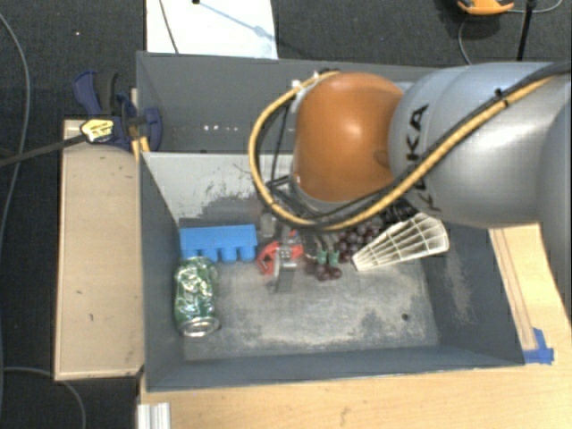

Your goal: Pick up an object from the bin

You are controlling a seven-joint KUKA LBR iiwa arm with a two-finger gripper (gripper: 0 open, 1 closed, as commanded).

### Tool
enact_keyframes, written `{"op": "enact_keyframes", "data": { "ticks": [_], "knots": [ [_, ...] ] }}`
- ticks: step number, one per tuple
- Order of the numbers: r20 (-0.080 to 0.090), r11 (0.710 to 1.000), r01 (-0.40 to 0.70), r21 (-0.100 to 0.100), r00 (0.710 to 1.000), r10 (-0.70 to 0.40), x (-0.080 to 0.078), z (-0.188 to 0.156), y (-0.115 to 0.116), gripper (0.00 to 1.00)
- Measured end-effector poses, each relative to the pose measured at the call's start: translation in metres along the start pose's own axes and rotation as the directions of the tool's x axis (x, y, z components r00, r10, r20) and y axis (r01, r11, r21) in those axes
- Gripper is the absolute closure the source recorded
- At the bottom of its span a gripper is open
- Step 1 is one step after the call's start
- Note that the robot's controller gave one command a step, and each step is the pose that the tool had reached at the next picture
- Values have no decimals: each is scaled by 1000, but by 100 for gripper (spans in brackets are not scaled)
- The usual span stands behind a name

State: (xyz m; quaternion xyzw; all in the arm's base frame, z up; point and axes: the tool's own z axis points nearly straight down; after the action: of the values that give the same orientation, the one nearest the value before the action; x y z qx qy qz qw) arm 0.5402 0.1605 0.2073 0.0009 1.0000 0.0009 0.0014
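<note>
Blue toothed block [217, 242] and 1 crushed green can [197, 296] lie left of my claw [284, 264], dark grapes [335, 257] right. Claw sits over a small red thing [268, 256] in the middle of the bin [357, 322]; I cannot tell its width.

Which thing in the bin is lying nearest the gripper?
The small red piece, right beside the gripper; the blue block and green can lie farther left.

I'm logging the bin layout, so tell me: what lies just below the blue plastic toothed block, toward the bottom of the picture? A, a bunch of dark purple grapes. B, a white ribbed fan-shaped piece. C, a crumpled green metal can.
C: the crumpled green metal can lies on its side just below the blue plastic toothed block, near the bin's left wall.
</note>
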Motion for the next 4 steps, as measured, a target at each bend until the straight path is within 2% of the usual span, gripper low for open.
{"op": "enact_keyframes", "data": {
  "ticks": [1,2,3,4],
  "knots": [
    [2,998,-65,-1,998,65,-23,67,32,0],
    [-6,998,-55,2,998,55,-25,88,45,0],
    [4,963,-270,-3,963,270,-36,75,52,0],
    [-1,988,-152,0,988,152,-43,121,80,0]
  ]
}}
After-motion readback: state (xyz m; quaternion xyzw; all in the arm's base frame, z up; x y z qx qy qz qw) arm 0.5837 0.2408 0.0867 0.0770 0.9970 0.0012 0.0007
